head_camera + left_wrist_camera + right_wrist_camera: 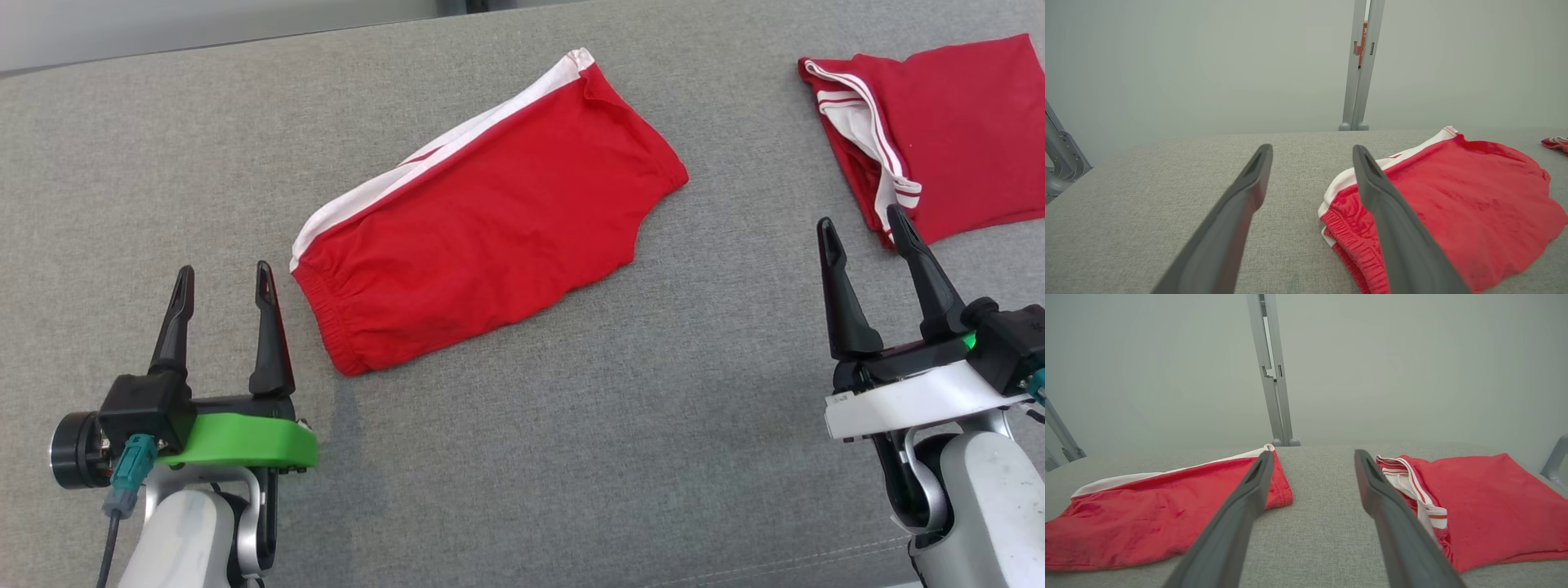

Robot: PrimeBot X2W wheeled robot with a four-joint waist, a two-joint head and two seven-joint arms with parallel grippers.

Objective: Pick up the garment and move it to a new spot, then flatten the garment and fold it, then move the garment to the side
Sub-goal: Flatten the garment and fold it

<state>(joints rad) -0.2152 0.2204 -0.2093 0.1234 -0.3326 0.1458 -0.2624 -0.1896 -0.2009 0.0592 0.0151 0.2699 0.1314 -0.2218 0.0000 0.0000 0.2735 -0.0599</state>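
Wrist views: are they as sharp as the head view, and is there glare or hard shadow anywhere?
Head view: soft even light, no glare; shorts sharp, thin shadow at their near edge. Left wrist view: left fingers close, soft and stretched by the wide lens; the red looks paler. Right wrist view: right fingers equally soft, wall hazy.

Grey woven fabric surface (522,457), plain pale wall (1208,61) behind, upright grey metal post (1278,416), soft even light

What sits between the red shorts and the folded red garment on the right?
Nothing lies there, just bare grey surface between the shorts and the folded garment. It is clearest in the right wrist view.
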